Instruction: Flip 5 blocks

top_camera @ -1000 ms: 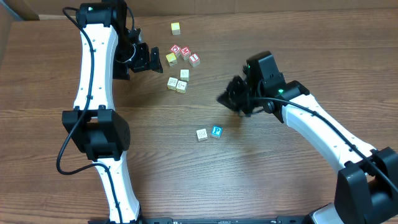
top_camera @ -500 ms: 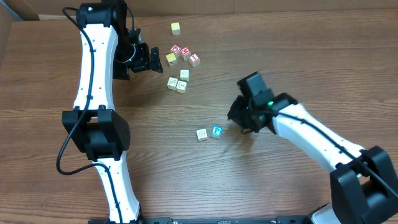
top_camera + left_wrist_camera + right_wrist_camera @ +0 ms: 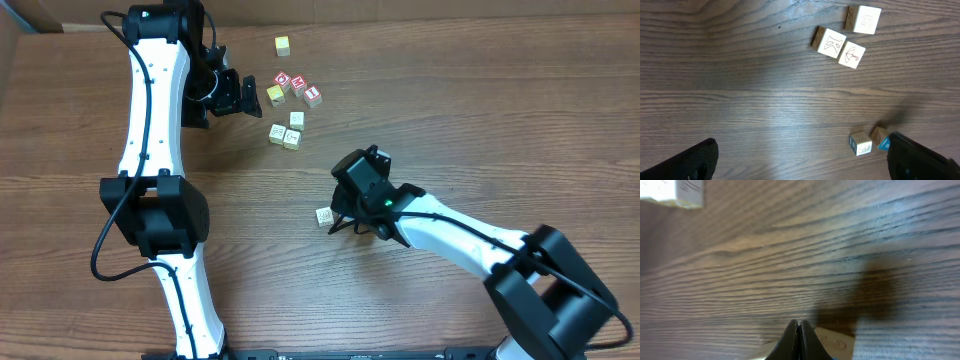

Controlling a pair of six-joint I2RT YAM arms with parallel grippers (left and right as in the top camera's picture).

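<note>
Three cream blocks (image 3: 277,131) (image 3: 292,139) (image 3: 297,119) lie together near the table's middle top; the left wrist view shows them too (image 3: 830,42) (image 3: 852,54) (image 3: 863,20). A fourth cream block (image 3: 324,216) sits lower, also seen from the left wrist (image 3: 860,143). Beside it is the blue-faced block (image 3: 880,137), hidden overhead under my right gripper (image 3: 338,220). That gripper (image 3: 799,325) is shut, its tips just above the blue-faced block. My left gripper (image 3: 236,95) hangs open at the upper left, holding nothing (image 3: 805,165).
Three red-and-white cubes (image 3: 283,80) (image 3: 299,84) (image 3: 313,96) and two yellow cubes (image 3: 283,45) (image 3: 275,93) lie near the left gripper. Another pale cube corner (image 3: 685,192) shows at the top left of the right wrist view. The table's far edge (image 3: 420,18) runs along the top.
My right arm has swung left and down from the table's right middle over the lower pair of blocks, now covering the blue-faced one. The left arm has not moved.
</note>
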